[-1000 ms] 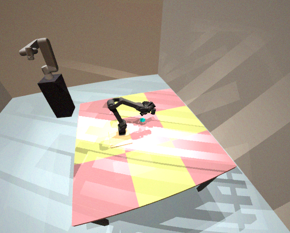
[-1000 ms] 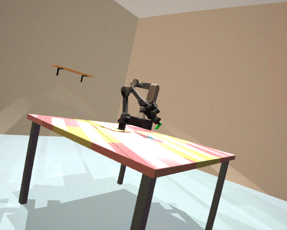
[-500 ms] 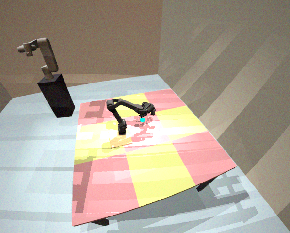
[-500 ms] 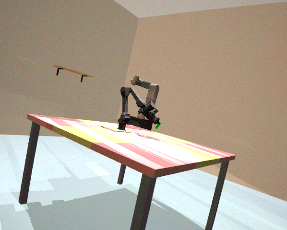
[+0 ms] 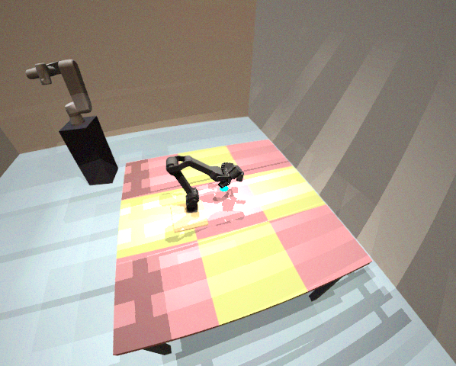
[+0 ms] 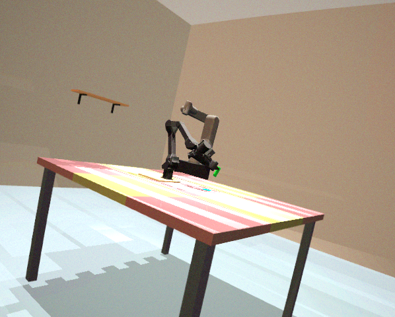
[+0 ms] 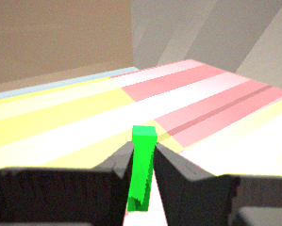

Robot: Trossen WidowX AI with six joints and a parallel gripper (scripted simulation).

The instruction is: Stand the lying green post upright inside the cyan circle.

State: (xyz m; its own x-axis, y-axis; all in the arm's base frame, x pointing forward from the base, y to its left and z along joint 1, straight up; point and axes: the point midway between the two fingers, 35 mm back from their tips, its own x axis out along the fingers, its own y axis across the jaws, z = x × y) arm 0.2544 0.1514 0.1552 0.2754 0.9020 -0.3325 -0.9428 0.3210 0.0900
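While the dark arm (image 5: 188, 167) reaches out from its base over the striped red, yellow and white table (image 6: 177, 208), we see its tool (image 7: 141, 162) closed narrowly on the green post (image 7: 142, 169), the two dark fingers pressing on the post's sides. In the wrist view the post runs up between the fingers and sticks out past their tips, its square end face showing above them against the table's stripes. Its lower end is in view between the fingers.

From the exterior view the tool (image 6: 214, 168) hangs above the table, not touching it, and the green post (image 6: 216, 171) shows as a short bright piece tilted at the tool's far side, off the surface. We cannot tell its exact angle from there.

In the top view the cyan circle (image 5: 223, 189) lies on the table just under and slightly in front of the tool (image 5: 225, 181), partly hidden by it; the post itself is too small to make out there. In the exterior view the circle (image 6: 206, 189) shows as a thin cyan streak on the table, below the tool and toward us.

Behind the tool, beyond the table, a tan arm (image 5: 69, 85) stands on a black pedestal (image 5: 89, 151) on the floor. A wooden shelf (image 6: 98, 98) hangs on the wall.
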